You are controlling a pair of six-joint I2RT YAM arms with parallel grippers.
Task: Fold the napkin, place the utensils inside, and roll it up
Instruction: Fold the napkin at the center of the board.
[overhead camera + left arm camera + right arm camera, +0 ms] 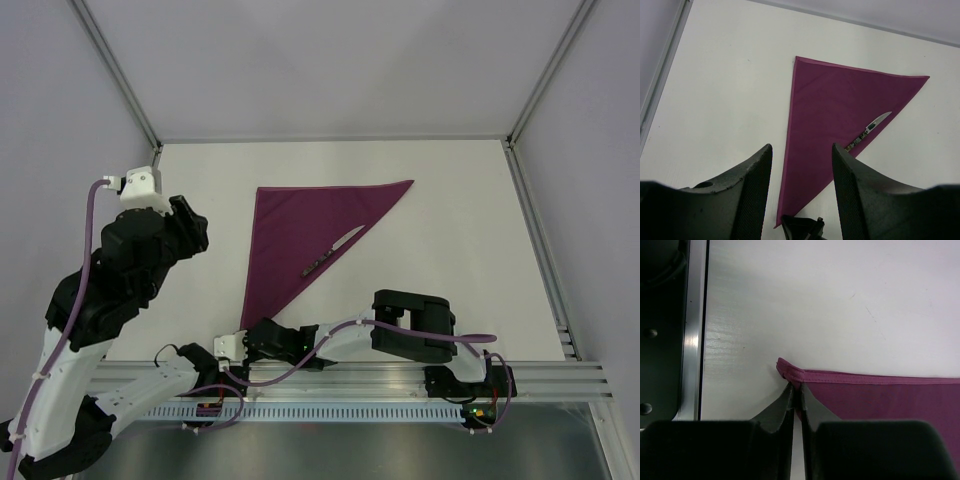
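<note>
right gripper (795,390) pinched narrow on the corner of the matte magenta-purple cloth napkin (880,392) at its fingertips, cloth folded to a triangle. silver-bladed, dark-handled knife (333,250) lies along its long edge, ahead of the left gripper (802,148) — wide, holding nothing.

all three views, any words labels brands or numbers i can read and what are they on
None: no text can be read in any view.
The napkin is plain cloth.
The knife has pale specks on its handle, too small to read as letters or a brand.
</note>
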